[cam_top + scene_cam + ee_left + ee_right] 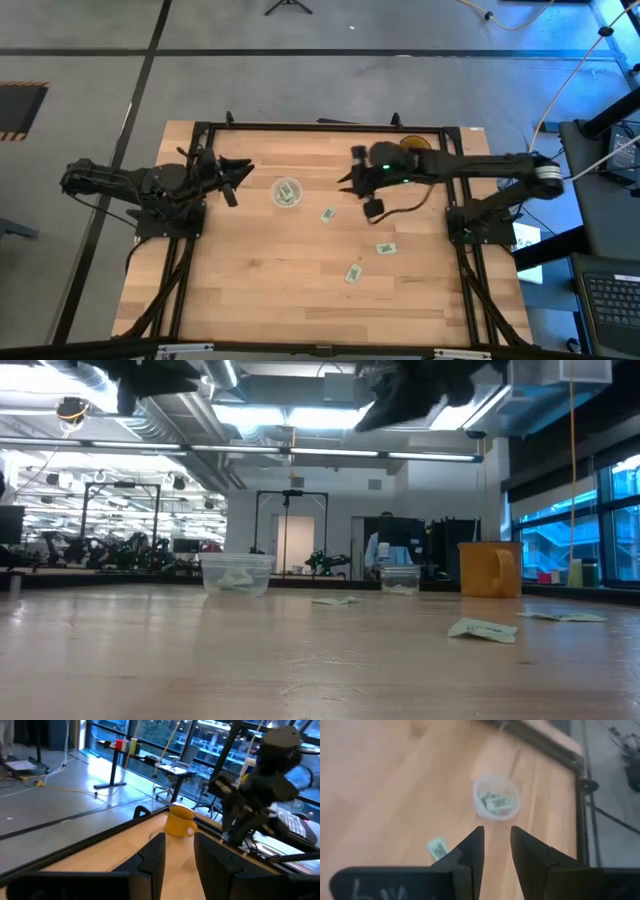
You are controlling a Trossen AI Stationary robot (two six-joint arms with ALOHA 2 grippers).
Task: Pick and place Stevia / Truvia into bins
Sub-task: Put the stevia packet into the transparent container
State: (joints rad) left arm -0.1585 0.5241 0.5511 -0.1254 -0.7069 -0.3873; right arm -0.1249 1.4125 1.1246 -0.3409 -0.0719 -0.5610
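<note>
Pale green sachets with white marks are seen lying flat inside the clear cup, a wide, shallow round bin standing on the wooden table between the two arms; in the right wrist view at least two sachets are made out in it. Three more sachets lie loose on the table: one just beside the cup, one farther out, and one nearest the front edge. A yellow mug stands at the far edge. The right gripper is held above the table near the cup, its fingers released with a narrow gap and nothing between them. The left gripper hovers on the cup's other side, likewise parted and empty.
</note>
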